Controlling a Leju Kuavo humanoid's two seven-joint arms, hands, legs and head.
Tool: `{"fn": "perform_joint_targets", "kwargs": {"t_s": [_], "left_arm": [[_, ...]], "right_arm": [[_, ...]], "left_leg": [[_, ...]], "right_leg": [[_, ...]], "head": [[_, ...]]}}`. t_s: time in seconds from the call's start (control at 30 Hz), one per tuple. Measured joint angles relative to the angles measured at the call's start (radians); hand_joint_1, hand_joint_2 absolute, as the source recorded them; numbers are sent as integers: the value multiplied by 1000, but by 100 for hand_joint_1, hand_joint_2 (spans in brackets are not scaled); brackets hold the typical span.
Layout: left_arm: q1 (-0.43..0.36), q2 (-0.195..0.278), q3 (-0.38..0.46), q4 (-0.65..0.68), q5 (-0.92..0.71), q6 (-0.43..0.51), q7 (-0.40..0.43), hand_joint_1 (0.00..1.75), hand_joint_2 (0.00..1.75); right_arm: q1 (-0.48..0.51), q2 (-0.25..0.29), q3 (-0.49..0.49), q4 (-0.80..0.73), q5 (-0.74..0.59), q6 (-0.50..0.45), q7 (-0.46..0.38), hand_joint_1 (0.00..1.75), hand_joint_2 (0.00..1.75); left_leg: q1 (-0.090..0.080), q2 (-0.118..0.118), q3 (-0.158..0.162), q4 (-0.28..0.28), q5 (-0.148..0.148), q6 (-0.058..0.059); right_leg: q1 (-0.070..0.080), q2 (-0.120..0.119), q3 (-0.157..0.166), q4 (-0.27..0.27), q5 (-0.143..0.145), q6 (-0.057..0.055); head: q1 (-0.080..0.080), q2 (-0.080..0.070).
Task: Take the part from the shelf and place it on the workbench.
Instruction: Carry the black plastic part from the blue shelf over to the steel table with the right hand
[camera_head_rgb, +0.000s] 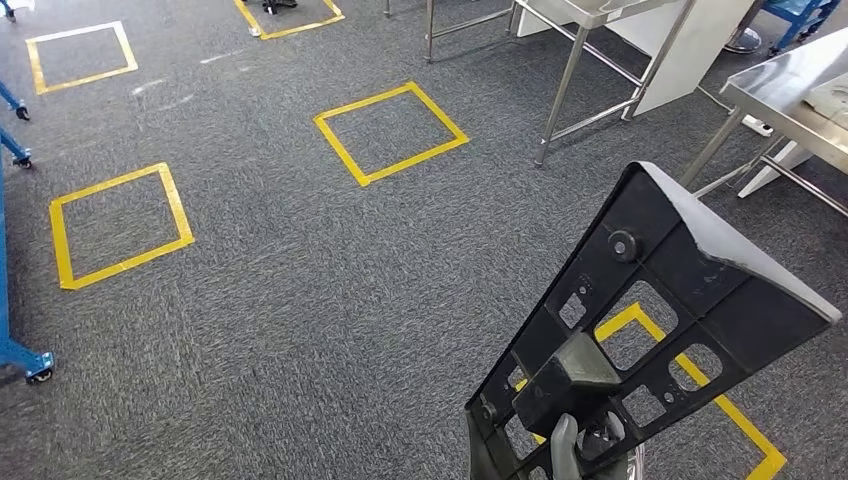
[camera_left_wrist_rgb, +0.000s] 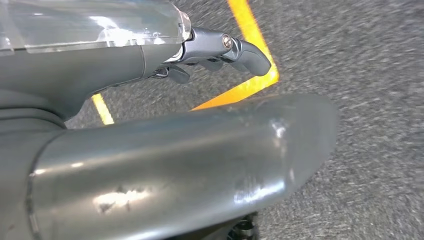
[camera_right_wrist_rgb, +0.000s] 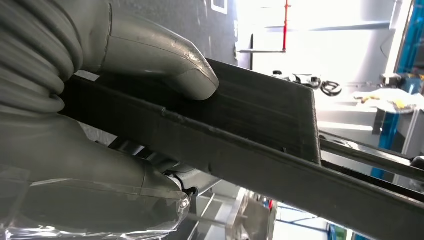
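Black moulded plastic, ribbed and pierced with cut-outs: the part (camera_head_rgb: 650, 310) is off the shelf and carried in the air above the grey carpet (camera_head_rgb: 300, 290), low on the right of the head view. We note its long axis runs up and away from the right hand (camera_head_rgb: 585, 440), which grips it at the near, lower end; the free end points toward the steel workbench (camera_head_rgb: 790, 90) ahead on the right. In the right wrist view the thick thumb (camera_right_wrist_rgb: 185, 70) presses on one face of the part and the other fingers wrap the opposite side, so the part is clamped between them.

The left hand (camera_left_wrist_rgb: 220, 52) hangs over the carpet near a yellow tape square (camera_left_wrist_rgb: 250, 50); its fingers are curled inward and hold nothing.

Our judgement: the carry is under way, the placing not yet done. The right hand alone bears the part, and the workbench lies well apart, ahead and rightward. More yellow tape squares (camera_head_rgb: 390, 130) mark the floor between.
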Motion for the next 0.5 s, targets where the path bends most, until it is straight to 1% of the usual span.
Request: {"fn": "perform_joint_targets", "kwargs": {"t_s": [0.03, 0.07, 0.1, 0.13, 0.17, 0.2, 0.23, 0.27, 0.3, 0.33, 0.37, 0.4, 0.43, 0.47, 0.5], "left_arm": [[-1, -1, -1, 0, -2, -1, 0, 0, 0], [-1, -1, -2, 0, -4, -2, 0, 0, 0], [-3, -1, -4, 0, -7, -3, 1, 0, 0], [-4, -1, -5, 0, -9, -4, 1, 0, 0], [-4, 0, -6, 0, -10, -5, 1, 0, 0], [-5, 0, -7, 0, -13, -6, 1, 0, 0], [-4, 0, -7, 0, -15, -6, 1, 0, 0], [-3, 0, -7, 0, -16, -6, 1, 0, 0], [-1, 0, -8, 0, -18, -7, 2, 0, 0], [0, 0, -8, 0, -19, -7, 2, 0, 0], [1, 0, -9, 0, -20, -6, 2, 0, 0], [1, 0, -10, 0, -21, -6, 2, 0, 0], [2, 0, -11, 0, -22, -6, 1, 0, 0], [2, 0, -12, 0, -22, -6, 1, 0, 0], [2, 0, -13, 0, -23, -5, 1, 0, 0]], "right_arm": [[0, 0, 0, 0, 0, 1, 0, 175, 175], [2, 0, -1, 0, 0, 2, 0, 175, 175], [4, 1, -2, -1, 1, 3, 0, 175, 175], [7, 2, -4, -1, 1, 3, 0, 175, 175], [8, 3, -5, -1, 2, 4, 0, 175, 175], [8, 4, -6, -1, 2, 4, 0, 175, 175], [8, 6, -7, -1, 2, 5, 0, 175, 175], [8, 7, -8, -1, 3, 6, 0, 175, 175], [7, 7, -8, -1, 3, 7, 0, 175, 175], [8, 8, -9, -1, 3, 7, 0, 175, 175], [8, 8, -10, -1, 3, 8, 0, 175, 175], [8, 8, -12, -1, 3, 8, 0, 175, 175], [9, 8, -13, -1, 3, 8, 0, 175, 175], [8, 8, -14, -1, 3, 8, 0, 175, 175], [8, 8, -14, -1, 3, 8, 0, 175, 175]], "left_leg": [[-2, 9, 3, -1, -3, -4], [-4, 20, 7, -3, -5, -9], [-4, 28, 10, -4, -8, -13], [-3, 21, 13, 0, -14, -18], [-3, 1, 7, 19, -29, -22], [-1, -27, -9, 59, -54, -25], [0, -56, -36, 120, -85, -27], [1, -72, -70, 190, -117, -28], [1, -79, -101, 249, -137, -30], [2, -81, -119, 277, -136, -30], [2, -82, -119, 265, -113, -30], [3, -87, -100, 214, -73, -30], [5, -108, -74, 146, -33, -29], [7, -135, -50, 82, -6, -28], [9, -158, -35, 40, 8, -26]], "right_leg": [[6, -10, 6, -17, -1, -6], [8, 0, 5, -20, -1, -9], [4, 15, 6, -24, 1, -13], [1, 26, 9, -31, 4, -16], [-4, 38, 14, -38, 8, -20], [-9, 50, 18, -43, 10, -25], [-10, 61, 19, -44, 10, -28], [-11, 74, 19, -44, 10, -31], [-11, 89, 19, -43, 9, -32], [-11, 105, 20, -41, 8, -32], [-12, 121, 21, -38, 7, -30], [-13, 136, 22, -34, 5, -28], [-15, 150, 22, -29, 2, -24], [-15, 163, 19, -21, -2, -19], [-16, 174, 14, -14, -4, -13]], "head": [[0, 0], [0, 0], [0, 0], [0, 0], [-1, 0], [-4, 0], [-6, 0], [-8, 0], [-8, 0], [-8, 0], [-8, 0], [-8, 0], [-9, 0], [-9, 0], [-10, 0]]}}
